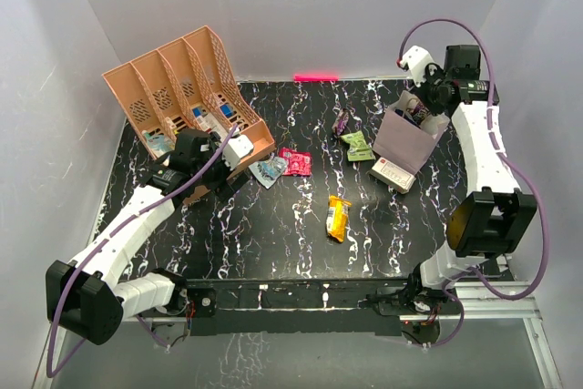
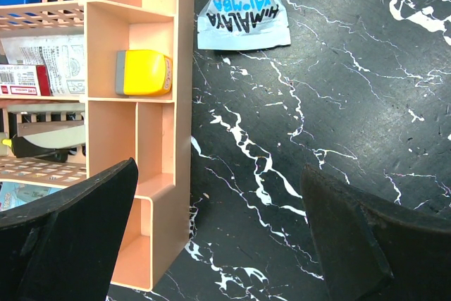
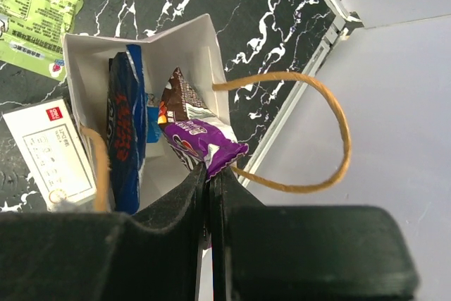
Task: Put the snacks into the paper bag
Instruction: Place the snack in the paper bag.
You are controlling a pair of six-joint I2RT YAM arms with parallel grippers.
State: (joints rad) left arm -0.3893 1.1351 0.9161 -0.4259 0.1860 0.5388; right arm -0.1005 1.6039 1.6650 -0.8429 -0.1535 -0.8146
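The paper bag (image 1: pixel 404 139) stands upright at the right of the table, its mouth (image 3: pixel 88 58) open toward the right wrist camera. My right gripper (image 1: pixel 426 108) hangs over it, shut (image 3: pixel 208 174) on the crimped end of a purple snack packet (image 3: pixel 201 139) that dangles into the bag. A dark blue crisp bag (image 3: pixel 125 132) stands inside. On the table lie yellow (image 1: pixel 338 217), pink (image 1: pixel 295 161), pale blue (image 1: pixel 269 169), green (image 1: pixel 357 145) and purple (image 1: pixel 342 122) snacks. My left gripper (image 1: pixel 228 178) is open and empty (image 2: pixel 218 174), just short of the pale blue packet (image 2: pixel 243 12).
The peach slotted organiser (image 1: pixel 182 88) stands at the back left, its corner (image 2: pixel 165 195) right beside my left finger. A white box with a red mark (image 1: pixel 393 174) lies against the bag's near side. The table's right edge and wall are close beside the bag.
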